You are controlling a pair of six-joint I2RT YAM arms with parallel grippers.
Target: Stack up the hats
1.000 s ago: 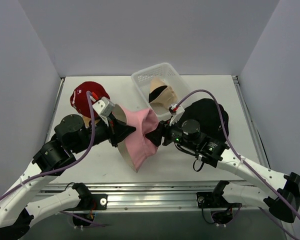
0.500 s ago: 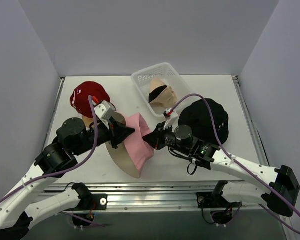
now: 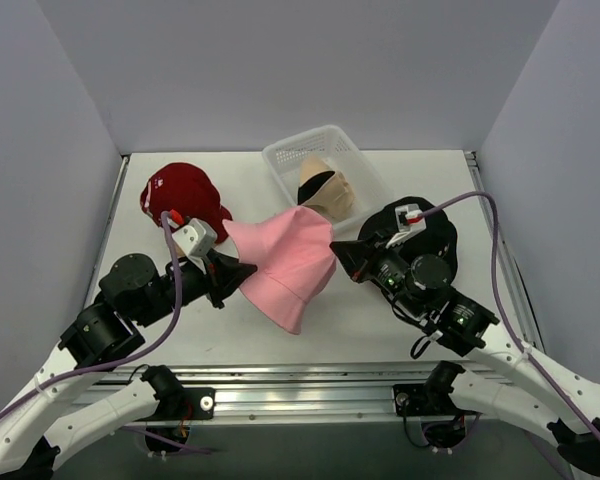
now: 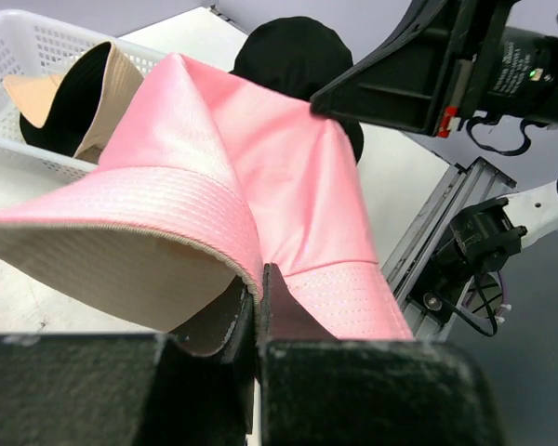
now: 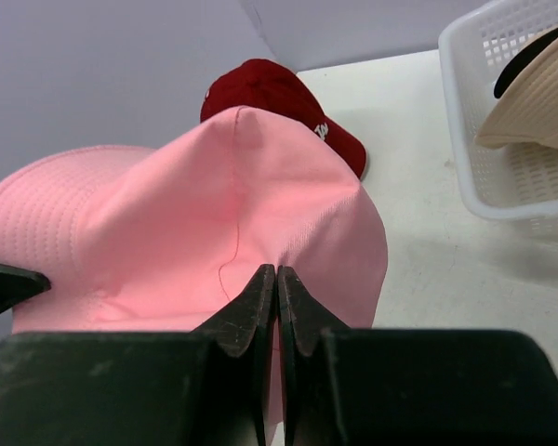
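Note:
A pink bucket hat (image 3: 285, 265) hangs stretched above the table between my two grippers. My left gripper (image 3: 242, 272) is shut on its brim (image 4: 258, 279), whose underside is tan. My right gripper (image 3: 337, 250) is shut on a fold of its crown (image 5: 277, 274). At the back left lies a red cap (image 3: 180, 195) with white marks; the right wrist view shows it behind the pink hat (image 5: 279, 93). A black bucket hat (image 3: 430, 232) lies at the right, partly under my right arm. A tan hat (image 3: 325, 188) sits in the white basket (image 3: 285, 160).
The white mesh basket (image 4: 19, 56) stands at the back centre, close behind the held hat. White walls close off the table's back and both sides. The aluminium rail (image 3: 310, 375) runs along the near edge.
My right gripper has shut on the pink hat's crown and drawn back to the right. The hat now hangs stretched between both grippers. My left gripper has shifted slightly left, still gripping the brim.

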